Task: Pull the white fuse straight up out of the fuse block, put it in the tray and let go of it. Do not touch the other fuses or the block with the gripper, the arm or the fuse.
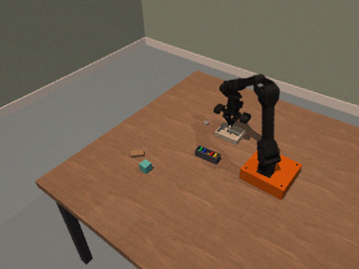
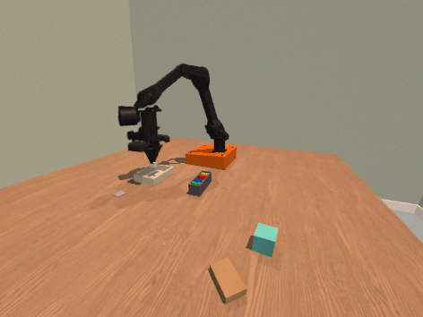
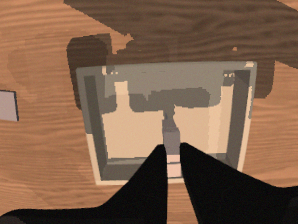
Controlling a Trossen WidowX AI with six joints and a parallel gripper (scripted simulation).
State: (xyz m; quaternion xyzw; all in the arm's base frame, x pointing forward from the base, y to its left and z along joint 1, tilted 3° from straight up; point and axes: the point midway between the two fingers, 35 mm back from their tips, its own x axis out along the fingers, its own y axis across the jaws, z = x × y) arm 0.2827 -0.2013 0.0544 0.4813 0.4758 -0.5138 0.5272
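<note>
My gripper (image 1: 229,124) (image 2: 153,163) (image 3: 172,151) is shut on the white fuse (image 3: 172,159), which shows between the fingertips in the wrist view and as a pale spot (image 2: 153,166) in the exterior view. The fuse is over the cream tray (image 1: 226,138) (image 2: 155,182) (image 3: 94,165); the exact gap between it and the tray floor cannot be told. The dark fuse block (image 1: 207,157) (image 2: 194,190) stands apart from the tray, with green, blue, red and yellow fuses in it.
A small grey flat piece (image 1: 206,122) (image 2: 119,193) (image 3: 7,105) lies beside the tray. A teal cube (image 1: 145,166) (image 2: 265,240) and a tan block (image 1: 137,154) (image 2: 228,279) lie farther off. The orange base (image 1: 261,183) (image 2: 205,159) carries the arm.
</note>
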